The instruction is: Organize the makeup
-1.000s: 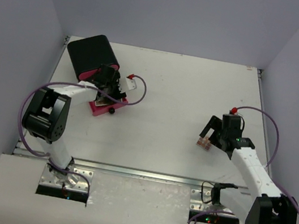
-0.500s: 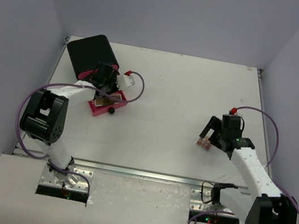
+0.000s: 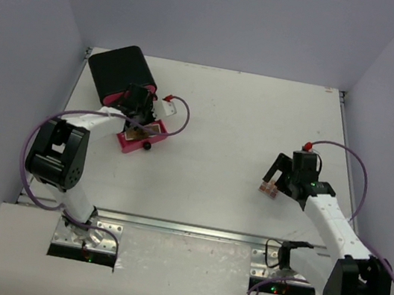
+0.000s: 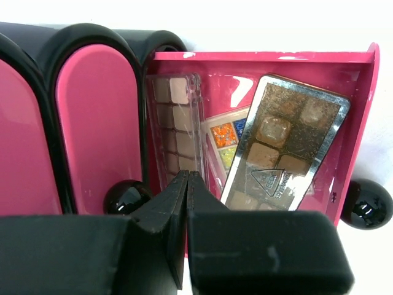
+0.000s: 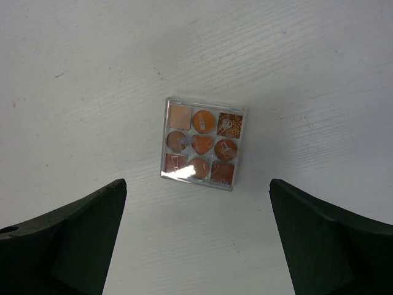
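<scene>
— Where's the left gripper (image 4: 186, 183)?
— Fingers pressed together, pinching nothing, at the open pink drawer (image 4: 362, 123); two long brownish palettes (image 4: 285, 147) and a small multicolour palette (image 4: 224, 138) lie inside.
— And the right gripper (image 5: 195, 190)?
— Spread wide over the square orange palette (image 5: 201, 143), flat on the table (image 5: 307, 61).

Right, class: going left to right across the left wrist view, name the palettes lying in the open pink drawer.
First the long beige palette → multicolour palette → silver-edged brown palette.

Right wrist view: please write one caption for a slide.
Open right claw hovers over a square nine-pan palette on the white table.
</scene>
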